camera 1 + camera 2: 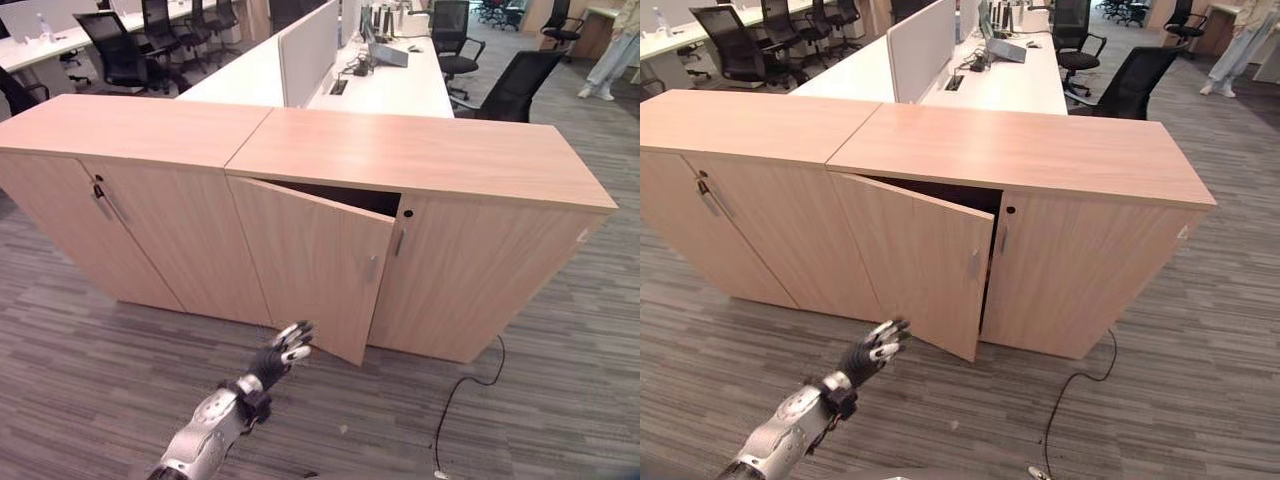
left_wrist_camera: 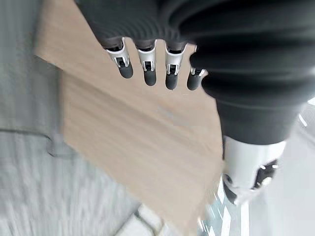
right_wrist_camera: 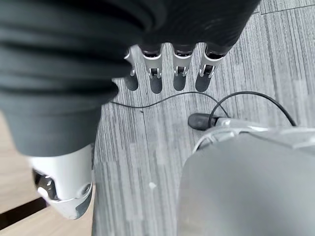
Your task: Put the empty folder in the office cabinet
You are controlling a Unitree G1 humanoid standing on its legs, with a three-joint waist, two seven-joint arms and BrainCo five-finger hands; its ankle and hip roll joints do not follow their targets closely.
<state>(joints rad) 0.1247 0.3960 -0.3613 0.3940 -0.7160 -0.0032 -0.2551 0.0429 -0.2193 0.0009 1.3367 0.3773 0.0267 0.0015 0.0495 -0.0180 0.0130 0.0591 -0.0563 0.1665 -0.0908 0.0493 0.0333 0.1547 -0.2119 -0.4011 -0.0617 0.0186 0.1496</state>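
The office cabinet (image 1: 420, 150) is a low light-wood unit straight ahead. Its left door (image 1: 315, 260) stands partly ajar, with a dark gap behind its top edge. My left hand (image 1: 282, 352) reaches out low over the carpet, fingers straight and open, just short of the door's lower left part and holding nothing. In the left wrist view its fingertips (image 2: 147, 73) point at the wooden door panel (image 2: 138, 142). My right hand (image 3: 179, 73) hangs over the grey carpet with straight, empty fingers.
A second matching cabinet (image 1: 120, 210) joins on the left, doors closed. Behind both stand white desks (image 1: 390, 85) with a divider screen and black office chairs (image 1: 515, 85). A person (image 1: 612, 50) stands at the far right back. Grey striped carpet (image 1: 560, 400) lies in front.
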